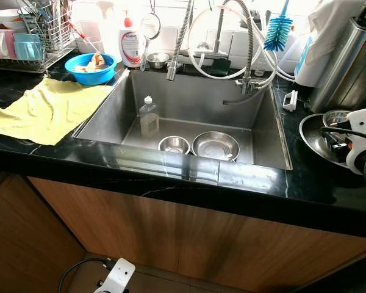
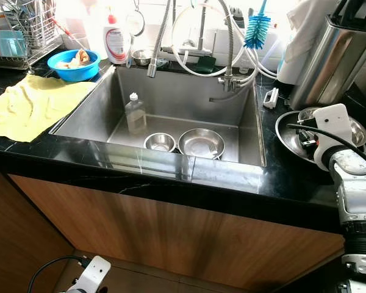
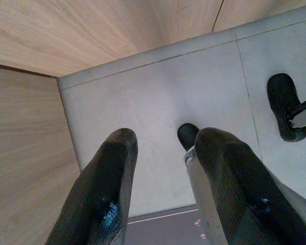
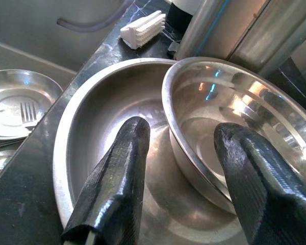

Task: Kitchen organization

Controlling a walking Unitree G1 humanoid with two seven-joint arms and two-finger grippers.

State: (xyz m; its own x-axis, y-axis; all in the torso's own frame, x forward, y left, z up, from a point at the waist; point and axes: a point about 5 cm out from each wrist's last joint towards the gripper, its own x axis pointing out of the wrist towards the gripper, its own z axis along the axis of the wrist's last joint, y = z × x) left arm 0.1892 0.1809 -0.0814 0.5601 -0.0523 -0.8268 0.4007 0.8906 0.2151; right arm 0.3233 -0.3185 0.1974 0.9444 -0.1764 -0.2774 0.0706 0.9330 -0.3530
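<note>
A black counter (image 1: 171,177) surrounds a steel sink (image 1: 189,104) above wood cabinets. The right gripper (image 4: 181,168), fingers spread wide, straddles the rim of a small bowl (image 4: 234,122) sitting in a larger pan (image 4: 92,127) right of the sink.

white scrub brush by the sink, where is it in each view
Left eye view: white scrub brush on the black counter right of the sink.
Right eye view: same spot, beside the sink's right rim.
Left wrist view: not there.
Right wrist view: beyond the steel bowls.
Shared landmark: the sink.
</note>
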